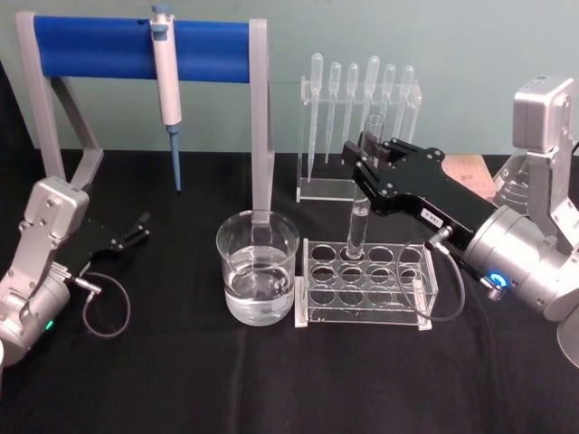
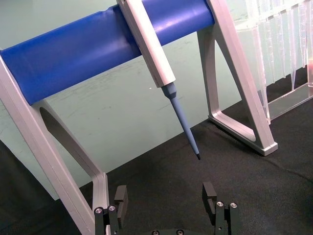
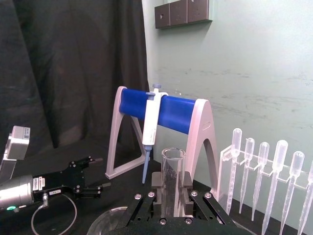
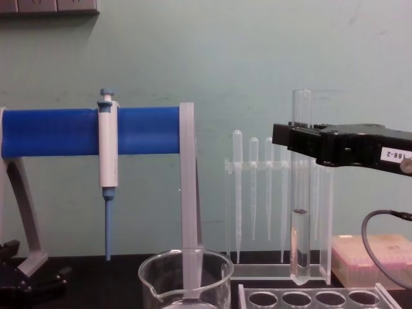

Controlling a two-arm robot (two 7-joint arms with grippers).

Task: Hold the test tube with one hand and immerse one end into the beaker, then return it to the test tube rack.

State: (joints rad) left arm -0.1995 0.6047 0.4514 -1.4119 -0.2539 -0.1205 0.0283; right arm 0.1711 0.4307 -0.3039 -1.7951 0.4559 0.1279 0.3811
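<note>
**Black-Draped Table and Its Load**

Covered all over with a black cloth: the table. Near the middle, carries a wide clear beaker partly filled with clear liquid. Just beside it, on the right, holds a clear test tube rack with rows of round holes. Farther back on the left, bears a grey-legged stand with a blue crossbar. Behind the rack, supports a clear acrylic holder of plastic pipettes. At the back right, shows a pinkish box.
</note>
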